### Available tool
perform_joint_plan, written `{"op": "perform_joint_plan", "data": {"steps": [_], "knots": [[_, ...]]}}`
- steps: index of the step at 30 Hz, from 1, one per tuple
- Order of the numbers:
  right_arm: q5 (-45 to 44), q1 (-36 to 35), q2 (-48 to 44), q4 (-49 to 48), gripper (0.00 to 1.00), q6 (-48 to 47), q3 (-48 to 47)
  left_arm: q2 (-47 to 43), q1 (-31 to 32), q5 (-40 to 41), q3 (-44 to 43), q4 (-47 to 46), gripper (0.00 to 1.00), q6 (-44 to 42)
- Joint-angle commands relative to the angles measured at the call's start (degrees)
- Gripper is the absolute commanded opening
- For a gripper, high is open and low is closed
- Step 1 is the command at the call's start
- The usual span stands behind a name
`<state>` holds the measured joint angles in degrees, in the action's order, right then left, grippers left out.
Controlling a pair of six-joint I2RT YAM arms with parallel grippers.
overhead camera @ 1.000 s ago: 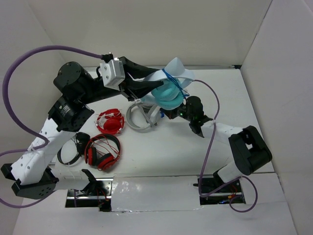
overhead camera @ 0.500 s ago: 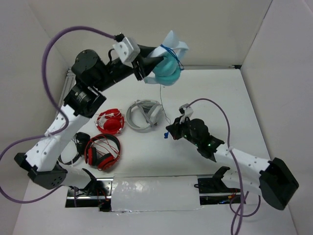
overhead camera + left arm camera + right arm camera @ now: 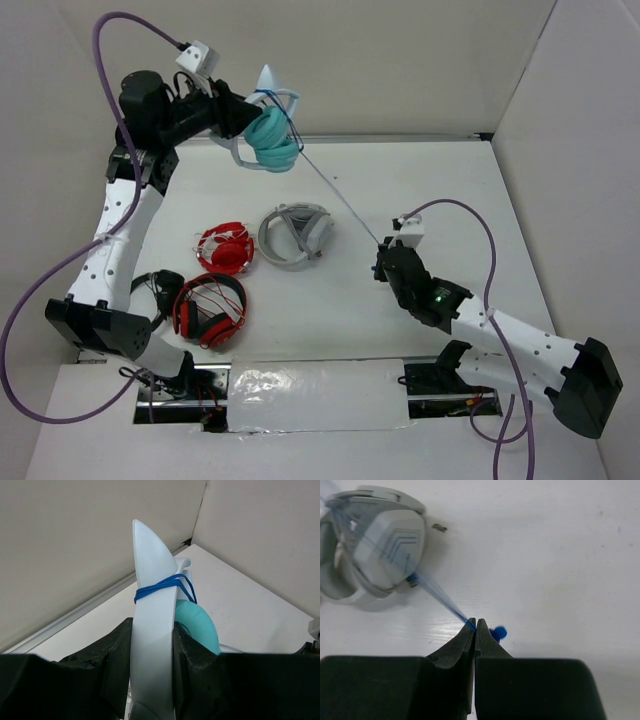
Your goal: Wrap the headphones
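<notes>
My left gripper [image 3: 240,122] is shut on the pale headband [image 3: 152,645] of the teal headphones [image 3: 272,140] and holds them high at the back left, near the wall. The blue cable [image 3: 165,585] is looped round the headband a few turns. From there the cable [image 3: 340,195] runs taut down to my right gripper [image 3: 383,262], which is shut on it near its end above the table. In the right wrist view the cable [image 3: 440,597] enters the closed jaws of the right gripper [image 3: 475,625] and the blue plug [image 3: 498,633] sticks out beside them.
Grey-white headphones [image 3: 295,236] lie at the table's middle, under the taut cable; they also show in the right wrist view [image 3: 375,545]. Red headphones [image 3: 210,308], a small red headset [image 3: 226,248] and a black headset [image 3: 150,300] lie at the left.
My left gripper has carried the headphones left and back. My right gripper has moved forward and right, pulling the cable taut.
</notes>
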<state>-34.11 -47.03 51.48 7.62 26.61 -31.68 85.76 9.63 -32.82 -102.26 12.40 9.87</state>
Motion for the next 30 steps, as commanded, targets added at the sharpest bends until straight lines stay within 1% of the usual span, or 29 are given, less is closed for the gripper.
{"op": "perform_joint_plan", "data": {"steps": [1, 2, 3, 4, 5, 6, 8, 10, 12, 14, 15, 17, 20, 21, 22, 25, 27, 29, 30], "knots": [[-10.09, -0.61, 1.07, 9.43, 0.0, 2.39, -2.51, -4.54, -5.38, -6.28, -0.84, -8.19, 0.0, 5.75], [-10.8, -0.7, 1.16, 9.17, 0.0, 2.13, -2.42, -4.54, -6.63, -10.03, -0.84, -8.19, 0.0, 6.73], [-11.67, -0.61, 1.6, 8.82, 0.0, 2.39, -2.33, -4.63, -7.6, -11.29, -0.75, -8.45, 0.0, 7.79], [-12.29, -0.61, 1.86, 8.99, 0.0, 2.39, -2.42, -4.72, -9.35, -12.35, -0.4, -8.88, 0.0, 9.97], [-13.17, -0.61, 2.39, 9.17, 0.0, 2.57, -2.68, -4.81, -9.36, -13.31, -0.14, -9.06, 0.0, 10.69], [-13.35, -0.61, 2.57, 10.13, 0.0, 3.09, -2.94, -4.72, -11.37, -14.46, -0.05, -9.32, 0.0, 12.18], [-12.48, -1.31, 2.22, 10.05, 0.0, 2.14, -3.21, -4.37, -12.88, -14.21, -0.13, -9.42, 0.0, 13.77], [-10.64, -2.1, 1.52, 9.87, 0.0, 1.08, -3.65, -3.76, -12.97, -10.7, -0.66, -8.19, 0.0, 15.09], [-6.69, -3.51, 0.11, 7.86, 0.0, -0.15, -3.56, -2.97, -13.23, -7.89, -1.19, -7.22, 0.0, 17.01], [-3.0, -3.86, 0.19, 4.97, 0.0, -0.86, -2.86, -2.61, -13.76, -7.09, -1.19, -6.52, 0.0, 20.52], [-2.72, -3.78, 0.72, 4.08, 0.0, -1.38, -2.34, -2.52, -14.28, -6.48, -0.67, -6.78, 0.0, 21.76], [-2.63, -4.04, 3.52, 3.81, 0.0, -1.74, -3.03, -3.31, -14.99, -7.26, 1.17, -8.88, 0.0, 24.83], [-2.89, -5.53, 8.36, 4.6, 0.0, -2.52, -5.93, -3.84, -14.99, -6.29, 1.88, -9.24, 0.0, 26.51], [-3.16, -6.32, 9.59, 4.6, 0.0, -2.44, -7.07, -3.84, -15.77, -7.51, 2.23, -9.24, 0.0, 27.74], [-3.33, -6.67, 11.86, 4.25, 0.0, -2.44, -7.6, -3.93, -16.04, -9.18, 1.8, -10.2, 0.0, 28.18], [-2.46, -7.2, 15.38, 2.85, 0.0, -2.44, -9.53, -4.28, -16.22, -7.45, 1.36, -9.06, 0.0, 28.63], [-1.41, -7.73, 15.49, 2.67, 0.0, -2.7, -10.06, -4.46, -15.87, -6.12, 1.71, -9.33, 0.0, 28.28], [-0.35, -8.78, 13.39, 2.41, 0.0, -3.67, -10.24, -5.51, -14.21, -2.7, 2.59, -9.24, 0.0, 25.74], [0.52, -9.83, 10.51, 2.05, 0.0, -4.19, -9.72, -5.77, -12.98, -0.69, 2.59, -8.98, 0.0, 24.25]]}}
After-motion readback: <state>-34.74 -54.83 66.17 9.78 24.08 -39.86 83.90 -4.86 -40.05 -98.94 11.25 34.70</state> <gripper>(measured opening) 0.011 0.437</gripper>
